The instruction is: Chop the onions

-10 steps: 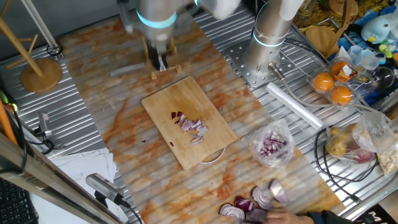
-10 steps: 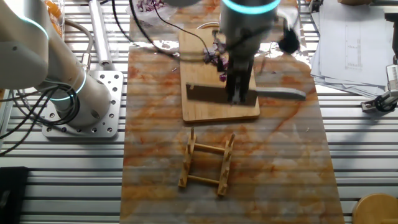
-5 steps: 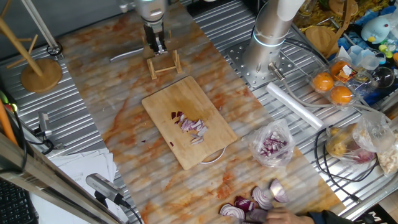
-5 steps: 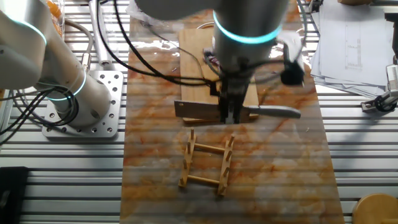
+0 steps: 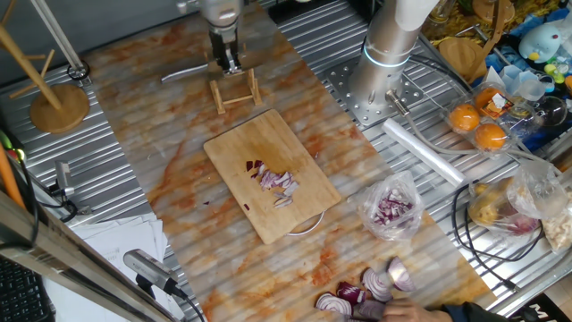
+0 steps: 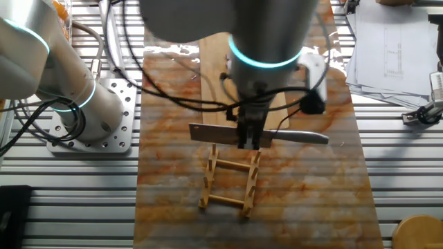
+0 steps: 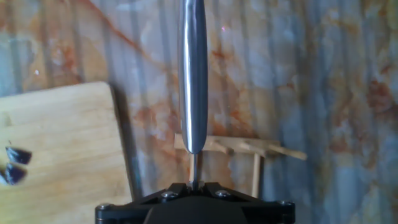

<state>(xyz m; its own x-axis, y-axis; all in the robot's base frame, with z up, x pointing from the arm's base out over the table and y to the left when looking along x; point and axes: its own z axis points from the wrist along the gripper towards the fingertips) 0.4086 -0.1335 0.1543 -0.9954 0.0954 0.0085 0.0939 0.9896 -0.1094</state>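
The onions [image 5: 275,182] are a small heap of purple-white bits on the wooden board [image 5: 259,143]. Two bits [image 7: 12,165] show at the left edge of the hand view, on the board [image 7: 62,137]. My gripper [image 5: 230,63] is shut on a steel knife [image 7: 193,74] and holds it level just above a small wooden rack [image 5: 234,89], beyond the board's far end. In the other fixed view my gripper [image 6: 249,142] holds the knife [image 6: 208,131] crosswise over the rack [image 6: 232,181]. My arm hides the onions there.
A clear bag of purple bits [image 5: 391,207] lies right of the board. Bigger red onion wedges [image 5: 366,291] lie at the front with a person's hand. A second arm's base [image 5: 384,72], oranges [image 5: 478,125] and a wooden stand [image 5: 58,103] surround the mat.
My gripper has carried the knife off the board's far end and now holds it over the wooden rack. The onion bits have not moved.
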